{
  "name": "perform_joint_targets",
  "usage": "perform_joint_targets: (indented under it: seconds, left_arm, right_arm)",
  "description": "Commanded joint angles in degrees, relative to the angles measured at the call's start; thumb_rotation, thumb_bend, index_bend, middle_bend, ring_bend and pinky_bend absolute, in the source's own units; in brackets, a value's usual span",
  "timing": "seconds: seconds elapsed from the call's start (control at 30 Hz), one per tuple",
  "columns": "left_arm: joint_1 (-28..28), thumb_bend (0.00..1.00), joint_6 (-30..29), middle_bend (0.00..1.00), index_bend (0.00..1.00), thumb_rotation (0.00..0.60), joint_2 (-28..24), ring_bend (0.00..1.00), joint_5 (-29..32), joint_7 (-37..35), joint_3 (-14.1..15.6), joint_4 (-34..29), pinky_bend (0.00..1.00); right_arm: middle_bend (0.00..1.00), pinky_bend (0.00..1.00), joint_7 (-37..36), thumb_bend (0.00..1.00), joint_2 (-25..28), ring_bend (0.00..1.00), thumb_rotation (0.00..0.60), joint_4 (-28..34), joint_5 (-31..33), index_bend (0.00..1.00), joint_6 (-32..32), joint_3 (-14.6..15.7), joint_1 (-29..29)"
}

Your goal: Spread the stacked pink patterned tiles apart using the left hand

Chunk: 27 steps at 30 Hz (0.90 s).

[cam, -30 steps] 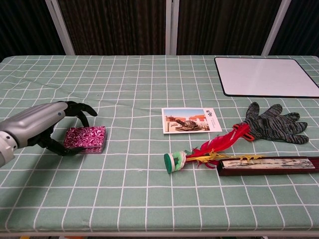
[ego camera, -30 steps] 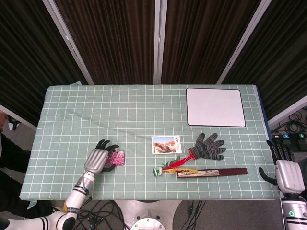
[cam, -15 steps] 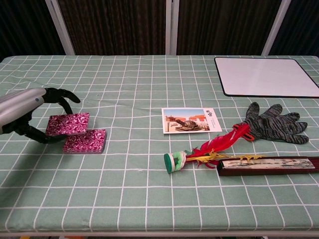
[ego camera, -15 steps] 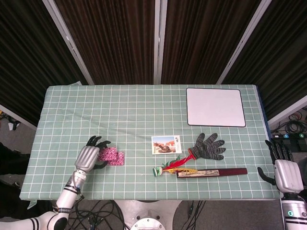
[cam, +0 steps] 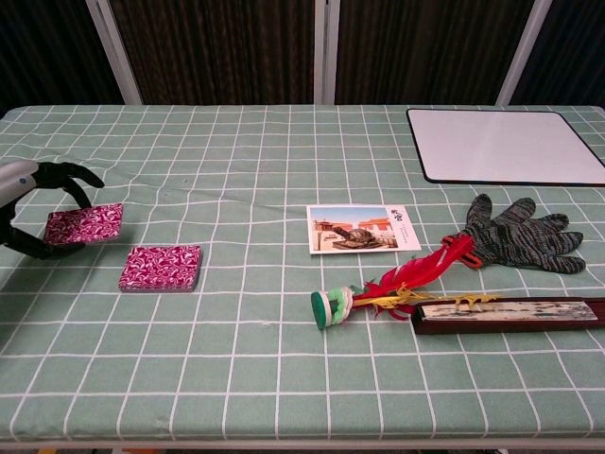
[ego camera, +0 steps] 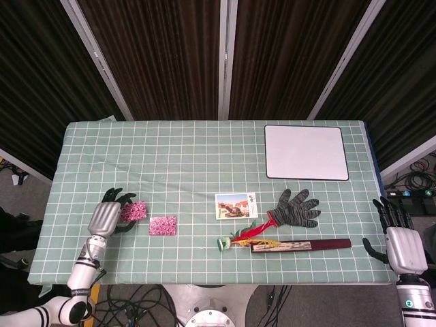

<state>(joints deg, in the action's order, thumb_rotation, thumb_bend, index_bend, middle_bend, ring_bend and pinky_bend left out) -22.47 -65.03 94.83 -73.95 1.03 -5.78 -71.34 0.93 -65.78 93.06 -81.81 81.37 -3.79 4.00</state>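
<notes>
The green checked bench [ego camera: 204, 157] fills mid-frame. At its lower right edge my right hand [ego camera: 400, 246] hangs with fingers apart, holding nothing. At far left my left hand [cam: 28, 194] holds one pink patterned tile [cam: 85, 223]; the other tile [cam: 162, 268] lies apart, just right.

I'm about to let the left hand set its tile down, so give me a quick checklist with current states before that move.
1. Left hand holds a pink patterned tile: ok.
2. Held tile is apart from the other pink patterned tile stack lying on the green checked tablecloth: ok.
3. Cloth beneath the held tile is bare: ok.
4. Held tile is off the cloth or touching it: cannot tell.
5. Whether the remaining stack holds more than one tile: cannot tell.
6. Right hand sits off the table's edge, away from the tiles: ok.
</notes>
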Motion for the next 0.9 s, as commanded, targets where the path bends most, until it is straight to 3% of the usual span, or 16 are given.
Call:
perform_joint_targets:
  seconds: [0.03, 0.33, 0.63, 0.9]
  left_arm:
    - [-0.18, 0.29, 1.15, 0.4, 0.22, 0.6, 1.08, 0.08, 0.19, -1.9, -0.01, 2.28, 0.06]
    - [-0.38, 0.25, 1.27, 0.2, 0.15, 0.6, 1.08, 0.06, -2.29, -6.77, 0.57, 4.45, 0.06]
    - [-0.27, 0.25, -0.15, 0.2, 0.14, 0.6, -0.23, 0.06, -4.44, -6.02, 1.36, -0.13, 0.06]
    - [-0.95, 0.24, 0.38, 0.22, 0.14, 0.6, -1.24, 0.06, -4.83, 0.47, 2.29, -8.2, 0.06]
  right_arm:
    - [0.0, 0.0, 0.16, 0.23, 0.09, 0.0, 0.6, 0.18, 0.05, 0.0, 0.03, 0.0, -0.03]
    - [0.0, 0.0, 0.28, 0.23, 0.05, 0.0, 0.6, 0.23, 0.18, 0.0, -0.11, 0.05, 0.0]
    - [0.0, 0.0, -0.07, 0.23, -0.13, 0.0, 0.6, -0.2, 0.44, 0.0, -0.35, 0.0, 0.08]
    - [0.0, 0.0, -0.82, 0.23, -0.41, 0.0, 0.6, -1.0, 0.71, 0.0, -0.75, 0.01, 0.15]
